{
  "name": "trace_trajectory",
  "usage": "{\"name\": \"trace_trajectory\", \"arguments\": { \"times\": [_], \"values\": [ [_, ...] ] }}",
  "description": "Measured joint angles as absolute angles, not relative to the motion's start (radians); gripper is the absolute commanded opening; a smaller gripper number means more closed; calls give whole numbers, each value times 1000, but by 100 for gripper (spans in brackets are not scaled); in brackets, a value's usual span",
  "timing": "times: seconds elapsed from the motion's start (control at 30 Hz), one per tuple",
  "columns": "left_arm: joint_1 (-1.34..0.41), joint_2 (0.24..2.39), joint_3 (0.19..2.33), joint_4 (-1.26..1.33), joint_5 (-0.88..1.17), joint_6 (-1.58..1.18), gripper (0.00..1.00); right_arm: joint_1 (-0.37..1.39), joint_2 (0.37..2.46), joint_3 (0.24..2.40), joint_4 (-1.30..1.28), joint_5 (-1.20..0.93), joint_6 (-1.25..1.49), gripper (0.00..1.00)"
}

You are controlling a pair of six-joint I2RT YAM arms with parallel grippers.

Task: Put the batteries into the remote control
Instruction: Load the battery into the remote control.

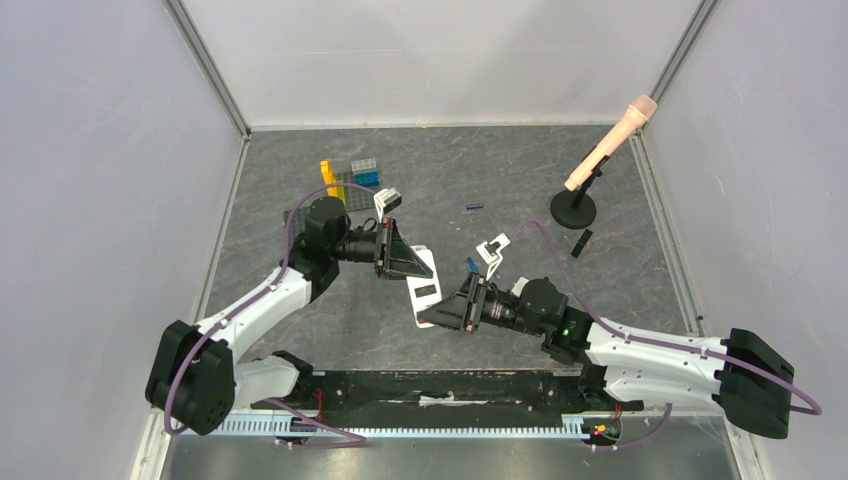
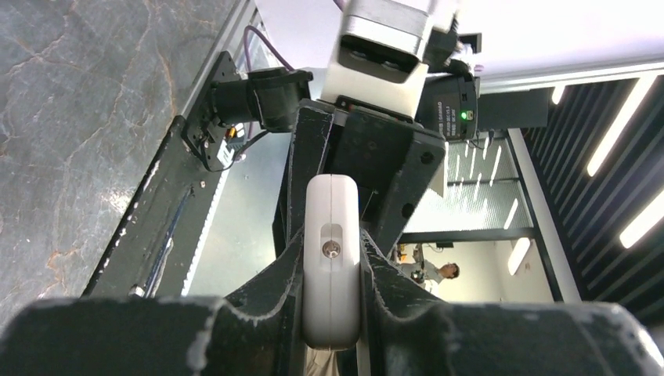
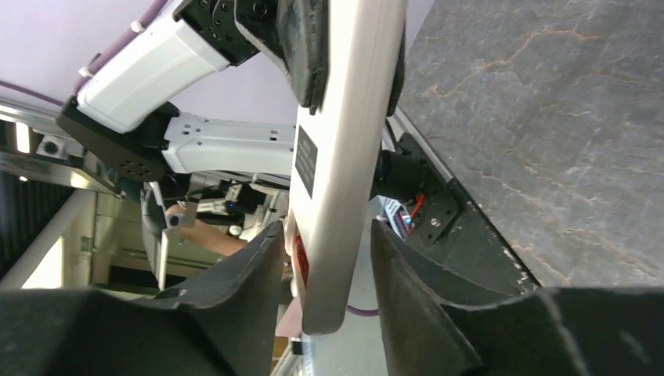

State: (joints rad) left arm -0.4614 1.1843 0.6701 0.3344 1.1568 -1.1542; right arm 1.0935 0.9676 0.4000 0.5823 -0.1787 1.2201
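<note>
Grey tabletop (image 1: pixel 520 165), remote (image 1: pixel 430 275) aloft.
Left end effector (image 1: pixel 413 262) clamps it, right end effector (image 1: pixel 442 310) flanks it; battery (image 1: pixel 474 207) beyond, nearer right.

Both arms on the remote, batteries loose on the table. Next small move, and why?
Probably open the right pincer and back it off the remote. The left pincer is clamped on one end and looks able to hold it alone; the right only flanks the other end, grip unclear. No pincer holds anything else; the purple battery lies on the table.
</note>
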Motion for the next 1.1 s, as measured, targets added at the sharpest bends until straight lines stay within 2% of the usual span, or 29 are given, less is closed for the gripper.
{"name": "trace_trajectory", "arguments": {
  "times": [0.03, 0.17, 0.33, 0.53, 0.97, 1.1],
  "values": [
    [-461, 1185, 669, 326, 1155, -1155, 2, 1093, 966, 400, 577, -178, 1209, 63],
    [-461, 1179, 668, 283, 1118, -1144, 2, 1092, 961, 401, 538, -174, 1164, 76],
    [-461, 1111, 669, 195, 1040, -1082, 2, 1092, 925, 405, 463, -135, 1104, 83],
    [-461, 958, 660, 163, 950, -1039, 2, 1092, 857, 405, 456, -85, 1052, 83],
    [-461, 640, 485, 186, 668, -1036, 2, 1091, 895, 492, 489, -54, 1046, 73],
    [-462, 544, 431, 176, 539, -1050, 2, 1089, 891, 545, 364, 14, 1006, 72]
  ]
}}
